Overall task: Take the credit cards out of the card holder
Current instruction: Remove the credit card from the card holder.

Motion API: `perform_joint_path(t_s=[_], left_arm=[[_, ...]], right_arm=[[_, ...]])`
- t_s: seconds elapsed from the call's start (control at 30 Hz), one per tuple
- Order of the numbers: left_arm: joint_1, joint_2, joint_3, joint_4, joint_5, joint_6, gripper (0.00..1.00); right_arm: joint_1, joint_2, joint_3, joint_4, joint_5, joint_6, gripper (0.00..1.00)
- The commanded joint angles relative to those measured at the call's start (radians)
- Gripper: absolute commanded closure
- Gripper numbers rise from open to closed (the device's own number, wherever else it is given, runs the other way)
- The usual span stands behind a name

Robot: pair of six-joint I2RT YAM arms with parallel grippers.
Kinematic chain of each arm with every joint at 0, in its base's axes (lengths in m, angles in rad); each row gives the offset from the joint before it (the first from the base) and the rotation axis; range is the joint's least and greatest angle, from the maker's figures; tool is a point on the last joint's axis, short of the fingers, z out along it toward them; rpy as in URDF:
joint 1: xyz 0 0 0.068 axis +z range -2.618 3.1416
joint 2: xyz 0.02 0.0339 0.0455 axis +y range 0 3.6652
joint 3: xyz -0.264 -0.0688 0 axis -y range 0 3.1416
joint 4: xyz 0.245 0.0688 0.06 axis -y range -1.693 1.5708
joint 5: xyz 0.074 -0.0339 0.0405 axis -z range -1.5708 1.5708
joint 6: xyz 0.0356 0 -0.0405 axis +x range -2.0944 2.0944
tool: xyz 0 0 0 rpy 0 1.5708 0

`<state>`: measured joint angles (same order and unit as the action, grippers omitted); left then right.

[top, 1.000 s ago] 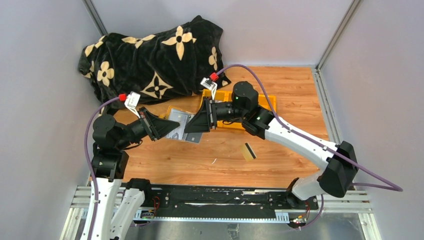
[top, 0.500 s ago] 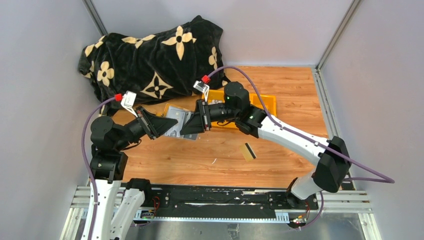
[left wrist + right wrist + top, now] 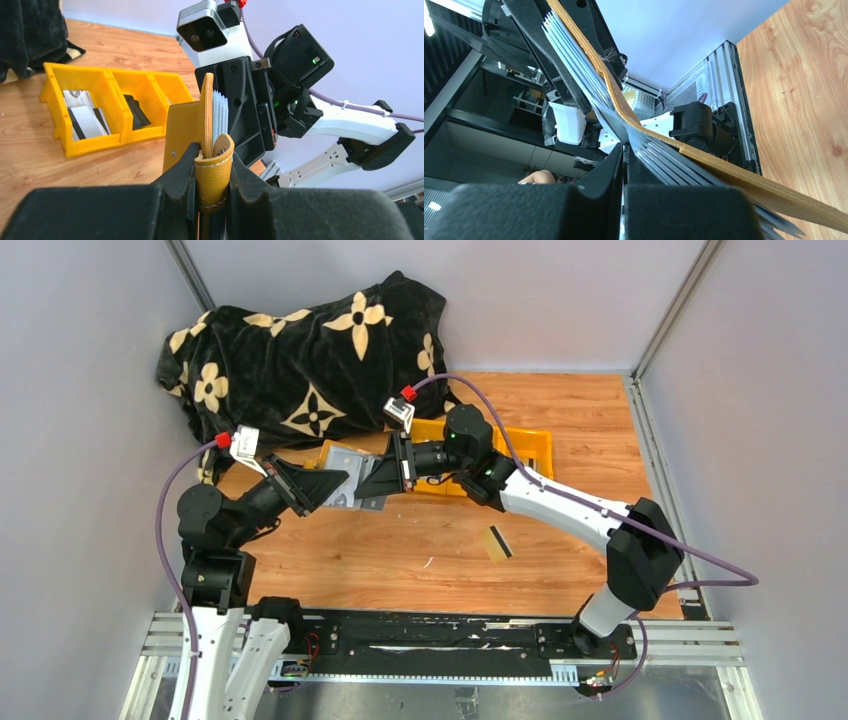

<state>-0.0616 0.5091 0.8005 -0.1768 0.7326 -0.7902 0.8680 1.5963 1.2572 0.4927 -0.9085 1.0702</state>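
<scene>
Worktop (image 3: 400,560): wood-grain board, enclosed by plain pale walls, with a metal rail (image 3: 430,645) along its near edge where both arm bases are bolted.

Far left corner: a black blanket (image 3: 300,350) with tan flower motifs lies bunched, part of it spilling onto the board.

Left gripper (image 3: 338,483): jaws clamped on the folded leather edge of the card holder (image 3: 350,465). The left wrist view shows the mustard leather fold squeezed between the two fingers.

Card holder: held clear of the worktop, left of centre towards the far edge, between the two grippers. It is open, with the grey inside turned up to the overhead camera, and it spans roughly left to right from one gripper to the other. Both arms cover its ends, so the long axis cannot be fixed more closely. In the left wrist view the tan cover (image 3: 182,130) stands on edge beside a fan of clear pocket leaves.

Right gripper (image 3: 372,487): jaws pressed together at the fan of pocket leaves. Whether a leaf or a card is caught between them cannot be told.

Far edge, centre: a yellow bin (image 3: 530,445) of three compartments — pale, dark-striped credit cards (image 3: 82,120) lie in its end compartment.

Right of centre, nearer the near edge: a tan-gold card (image 3: 496,543) with a black stripe lies flat, well apart from the holder.
</scene>
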Motion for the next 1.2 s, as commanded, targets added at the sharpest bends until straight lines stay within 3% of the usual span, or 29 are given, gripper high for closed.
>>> perform_joint_path(t_s=[0.0,0.47,0.77,0.93,1.17], left_arm=[[-0.02,-0.011,-0.013,0.029,0.119,-0.062,0.88],[-0.018,0.017,0.025,0.094,0.091,-0.148,0.89],[-0.018,0.009,0.037,0.083,0.096,-0.158,0.98],[-0.018,0.007,0.037,0.083,0.1,-0.164,1.0],[-0.018,0.008,0.037,0.089,0.106,-0.173,1.0]], right_arm=[[-0.016,0.0,-0.034,0.2,0.05,0.074,1.0],[-0.033,-0.078,-0.179,0.238,0.047,0.031,1.0],[-0.034,-0.08,-0.19,0.291,0.063,0.053,1.0],[-0.035,-0.063,-0.184,0.379,0.071,0.11,0.68],[-0.036,0.0,-0.132,0.414,0.104,0.168,0.68]])
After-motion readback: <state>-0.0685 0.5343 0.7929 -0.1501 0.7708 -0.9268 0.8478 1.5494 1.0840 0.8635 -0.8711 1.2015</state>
